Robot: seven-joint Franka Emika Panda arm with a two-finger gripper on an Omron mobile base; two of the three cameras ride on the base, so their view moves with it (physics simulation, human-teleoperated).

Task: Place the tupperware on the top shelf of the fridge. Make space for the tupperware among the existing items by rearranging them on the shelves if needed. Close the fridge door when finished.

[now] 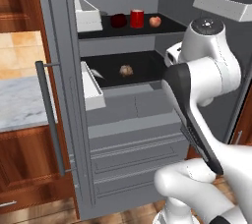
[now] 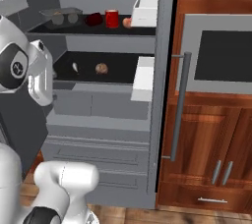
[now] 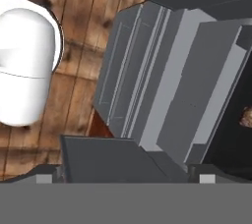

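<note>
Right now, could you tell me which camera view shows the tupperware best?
The right base view: the tupperware sits whole at the left end of the top shelf, beside the dark round item. In the left base view a white door bin covers that spot.

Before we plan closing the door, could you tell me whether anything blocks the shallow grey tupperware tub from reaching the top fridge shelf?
Nothing visible does. The shallow grey tupperware tub already sits on the flat black top shelf, at its left end in the right base view, next to a dark red round lump.
</note>
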